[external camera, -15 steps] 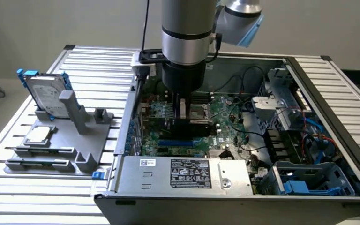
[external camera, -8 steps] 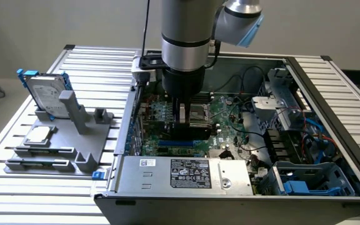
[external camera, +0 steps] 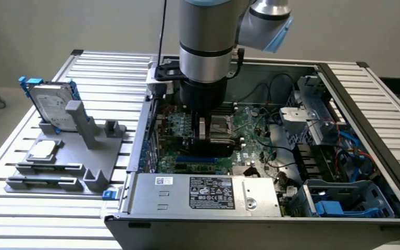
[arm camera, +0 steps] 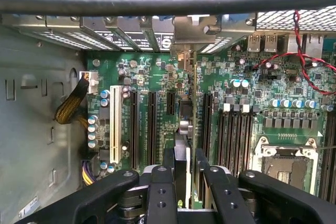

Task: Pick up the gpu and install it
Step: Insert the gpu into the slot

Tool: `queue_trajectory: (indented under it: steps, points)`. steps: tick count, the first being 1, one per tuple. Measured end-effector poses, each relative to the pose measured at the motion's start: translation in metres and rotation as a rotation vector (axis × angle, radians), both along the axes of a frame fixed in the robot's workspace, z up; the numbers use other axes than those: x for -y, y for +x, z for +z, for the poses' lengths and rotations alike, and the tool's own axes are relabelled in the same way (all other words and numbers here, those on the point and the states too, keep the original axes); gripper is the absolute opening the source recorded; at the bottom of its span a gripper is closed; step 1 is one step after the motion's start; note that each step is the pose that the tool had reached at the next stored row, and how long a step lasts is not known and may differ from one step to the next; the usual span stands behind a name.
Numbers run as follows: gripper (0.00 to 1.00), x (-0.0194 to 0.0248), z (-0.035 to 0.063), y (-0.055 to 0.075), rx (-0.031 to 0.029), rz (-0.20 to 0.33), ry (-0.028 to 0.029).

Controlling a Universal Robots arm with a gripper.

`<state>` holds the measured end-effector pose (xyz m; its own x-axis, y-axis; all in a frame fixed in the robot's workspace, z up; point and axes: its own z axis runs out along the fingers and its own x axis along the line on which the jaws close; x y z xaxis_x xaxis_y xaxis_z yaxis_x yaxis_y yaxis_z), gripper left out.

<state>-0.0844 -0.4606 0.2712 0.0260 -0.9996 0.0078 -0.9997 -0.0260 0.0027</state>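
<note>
Your claw (external camera: 209, 133) hangs straight down from the arm inside the open computer case (external camera: 366, 88), over the middle of the motherboard (external camera: 255, 130). It is partly closed and clamped on the gpu (external camera: 210, 143), which shows as a dark slab standing on edge below the fingers. In the wrist view the claw (arm camera: 184, 156) has one black finger on each face of the gpu (arm camera: 181, 171), so you see the card edge-on as a thin strip running away from the fingers (arm camera: 169, 163) toward the board. There it lines up between the black expansion slots (arm camera: 151, 127) and the bank of memory slots (arm camera: 231, 135). Whether its lower edge already touches a slot cannot be told. The long white slot (arm camera: 114, 124) lies beyond the black ones, well apart from the card, and the bare CPU socket (arm camera: 286, 163) sits past the memory slots on the other side. In the exterior view the power supply (external camera: 207, 192) lies at six o'clock from the claw, along the near wall of the case. At nine o'clock, outside the case on the table (external camera: 110, 67), stands the grey holder (external camera: 82, 151). It carries the hard drive (external camera: 50, 107) upright at its far end and the small CPU chip (external camera: 42, 150) lying flat nearer you.
</note>
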Motion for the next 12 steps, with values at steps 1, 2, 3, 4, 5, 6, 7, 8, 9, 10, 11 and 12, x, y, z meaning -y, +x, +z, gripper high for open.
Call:
queue_trajectory:
  steps: [1,2,3,4,5,6,7,8,9,10,11,12]
  points:
    - [0.26,0.0,-0.0001,0.0,-0.0001,0.0,0.0001]
    - [0.26,0.0,-0.0003,0.0001,-0.001,-0.001,0.0013]
    - [0.26,0.0,-0.0004,0.0001,-0.0026,-0.003,0.0031]
    - [0.26,0.0,-0.0005,0.0001,-0.0041,-0.004,0.0048]
    - [0.26,0.0,-0.0006,0.0,-0.0062,-0.006,0.0065]
    - [0.26,0.0001,-0.0008,0.0,-0.0077,-0.007,0.0078]
    - [0.26,0.0003,-0.001,0.0,-0.0084,-0.008,0.0083]
    - [0.26,0.0008,-0.0011,0.0,-0.0089,-0.008,0.0083]
    - [0.26,0.0013,-0.0015,0.0,-0.009,-0.008,0.0086]
    - [0.26,0.0015,-0.002,0.0,-0.009,-0.008,0.0089]
    - [0.26,0.0018,-0.0023,0.0,-0.009,-0.008,0.0089]
    - [0.26,0.002,-0.0027,0.0,-0.009,-0.008,0.0092]
